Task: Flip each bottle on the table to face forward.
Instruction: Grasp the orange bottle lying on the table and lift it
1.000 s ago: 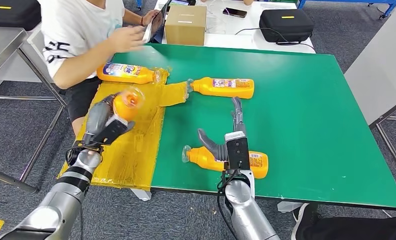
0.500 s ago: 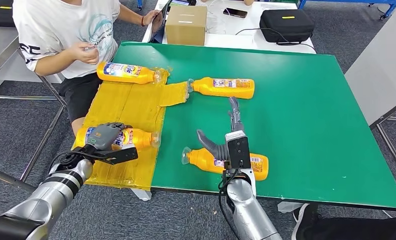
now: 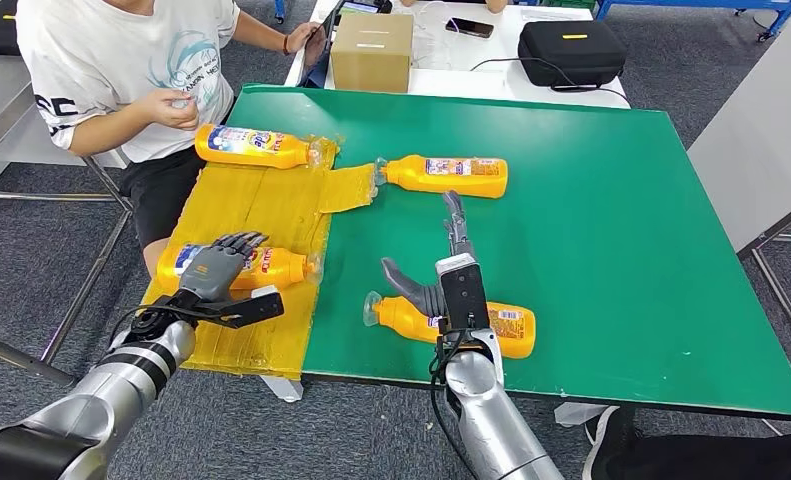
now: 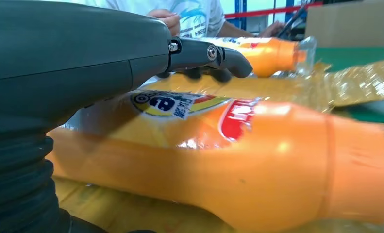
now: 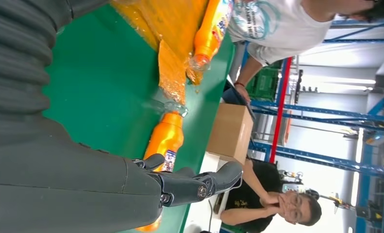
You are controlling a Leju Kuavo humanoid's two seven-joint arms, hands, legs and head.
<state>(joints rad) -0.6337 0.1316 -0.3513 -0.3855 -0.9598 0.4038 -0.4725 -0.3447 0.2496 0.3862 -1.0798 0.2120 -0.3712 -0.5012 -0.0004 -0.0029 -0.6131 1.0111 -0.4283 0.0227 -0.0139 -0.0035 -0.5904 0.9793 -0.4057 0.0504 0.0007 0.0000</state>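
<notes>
Several orange bottles lie on their sides. One bottle (image 3: 256,146) lies at the far edge of the yellow sheet (image 3: 261,210), another (image 3: 446,176) on the green table (image 3: 611,220). A third bottle (image 3: 279,268) (image 4: 258,160) lies on the sheet's near part, label up. My left hand (image 3: 216,272) (image 4: 83,63) hovers over its base end, fingers spread and lifted just off it. The nearest bottle (image 3: 511,328) lies by the table's front edge. My right hand (image 3: 446,270) (image 5: 83,170) hangs above it, fingers straight, thumb out, holding nothing.
A person (image 3: 121,60) sits at the table's far left corner with a hand raised near the far bottle. A cardboard box (image 3: 371,50) and a black case (image 3: 571,50) stand on the white table behind. The green table's right half is bare.
My left hand brought its bottle down from the air onto the yellow sheet and has loosened its fingers. The right hand edged slightly left. The person's arm drew back.
</notes>
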